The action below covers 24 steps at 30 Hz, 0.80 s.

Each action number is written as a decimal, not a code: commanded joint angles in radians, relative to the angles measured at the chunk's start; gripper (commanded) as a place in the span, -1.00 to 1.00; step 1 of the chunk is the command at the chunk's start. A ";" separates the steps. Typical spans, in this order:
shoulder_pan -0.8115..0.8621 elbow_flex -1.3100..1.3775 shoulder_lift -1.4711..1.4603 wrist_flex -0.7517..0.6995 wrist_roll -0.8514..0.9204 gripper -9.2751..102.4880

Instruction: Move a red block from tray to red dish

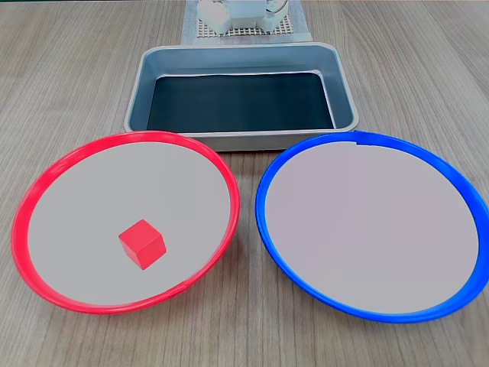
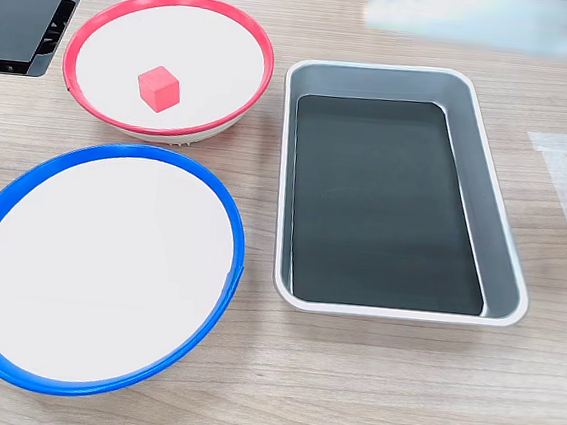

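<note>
In a fixed view the red block (image 1: 142, 243) sat loose inside the red dish (image 1: 46, 180), the tray (image 1: 345, 99) empty. In another, likewise — a careless sweep might knock it out. The pincer's opening could not be told.

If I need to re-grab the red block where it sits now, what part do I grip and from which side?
Come straight down from above. The red block lies alone on the flat centre of the red dish, well clear of the rim, so nothing crowds it. Close the fingers on two opposite vertical faces; it sits turned at an angle to the table edges, so rotate the wrist to match.
</note>
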<state>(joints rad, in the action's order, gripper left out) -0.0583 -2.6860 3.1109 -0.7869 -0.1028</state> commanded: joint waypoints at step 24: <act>0.089 -0.337 0.218 -0.210 0.021 -0.83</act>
<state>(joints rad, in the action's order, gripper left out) 0.0383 -3.0235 3.3042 -1.0032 -0.0890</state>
